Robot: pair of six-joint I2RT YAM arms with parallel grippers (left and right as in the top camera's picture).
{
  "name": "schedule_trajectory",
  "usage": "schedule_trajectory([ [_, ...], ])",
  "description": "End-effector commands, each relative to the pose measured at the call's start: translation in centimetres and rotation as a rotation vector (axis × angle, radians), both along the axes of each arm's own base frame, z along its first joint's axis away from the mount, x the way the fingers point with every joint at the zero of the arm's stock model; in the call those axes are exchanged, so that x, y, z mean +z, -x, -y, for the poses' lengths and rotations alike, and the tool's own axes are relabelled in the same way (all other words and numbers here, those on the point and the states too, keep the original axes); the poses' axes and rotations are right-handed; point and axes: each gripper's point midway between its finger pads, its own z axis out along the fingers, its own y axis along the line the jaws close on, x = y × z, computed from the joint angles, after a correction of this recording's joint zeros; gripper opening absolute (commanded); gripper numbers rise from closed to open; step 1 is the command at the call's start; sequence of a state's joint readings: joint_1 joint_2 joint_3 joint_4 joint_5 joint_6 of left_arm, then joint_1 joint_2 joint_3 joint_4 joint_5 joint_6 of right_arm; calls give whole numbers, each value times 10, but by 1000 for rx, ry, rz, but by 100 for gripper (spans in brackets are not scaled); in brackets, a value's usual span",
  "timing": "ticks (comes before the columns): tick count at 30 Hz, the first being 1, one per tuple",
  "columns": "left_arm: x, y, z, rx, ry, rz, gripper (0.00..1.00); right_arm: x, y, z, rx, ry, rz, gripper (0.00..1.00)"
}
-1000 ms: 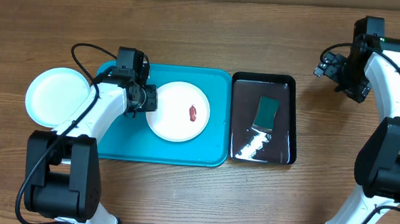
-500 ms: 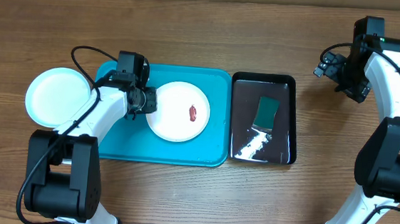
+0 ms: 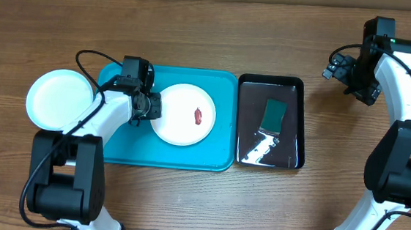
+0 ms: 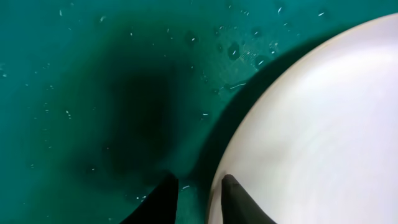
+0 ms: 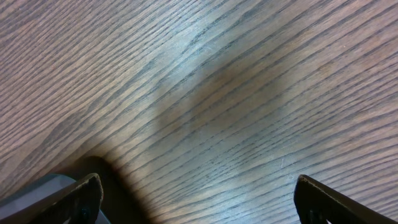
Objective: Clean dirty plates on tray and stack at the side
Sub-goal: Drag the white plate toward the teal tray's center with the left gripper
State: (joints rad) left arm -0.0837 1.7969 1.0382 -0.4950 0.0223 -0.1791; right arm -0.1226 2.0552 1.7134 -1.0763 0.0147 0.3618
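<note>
A white plate (image 3: 183, 115) with a red-brown food bit (image 3: 199, 116) lies on the turquoise tray (image 3: 115, 141). My left gripper (image 3: 152, 107) is at the plate's left rim. In the left wrist view its fingers (image 4: 198, 190) are close together astride the rim of the plate (image 4: 323, 124), one finger over the tray (image 4: 93, 93) and one over the plate. A pale plate (image 3: 58, 100) lies on the table left of the tray. My right gripper (image 3: 332, 68) is open and empty over bare wood (image 5: 199, 199) at the far right.
A glossy black tray (image 3: 296, 89) with a green sponge (image 3: 273, 114) and some water stands right of the turquoise tray. The wooden table shows all round. The left arm's cable loops above the tray's left corner.
My left gripper has closed further and lowered slightly, onto the white plate's left rim. The plate and the right arm have not moved.
</note>
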Motion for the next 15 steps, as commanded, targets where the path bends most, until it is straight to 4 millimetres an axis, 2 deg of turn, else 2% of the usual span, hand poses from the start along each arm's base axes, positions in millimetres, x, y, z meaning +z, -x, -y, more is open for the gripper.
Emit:
schedule_trajectory([
  [1,-11,3,1,-25,-5,-22,18,14,-5,-1,6,4,39,100],
  [3,-10,1,2,-25,-4,-14,15,14,-5,-1,6,4,39,100],
  [6,-11,5,2,-21,-2,-32,4,14,-5,-1,6,4,39,100],
  [13,-16,24,0,99,22,-115,4,14,-5,-1,6,4,39,100],
  [15,-16,25,0,106,24,-118,9,14,-5,-1,6,4,39,100],
])
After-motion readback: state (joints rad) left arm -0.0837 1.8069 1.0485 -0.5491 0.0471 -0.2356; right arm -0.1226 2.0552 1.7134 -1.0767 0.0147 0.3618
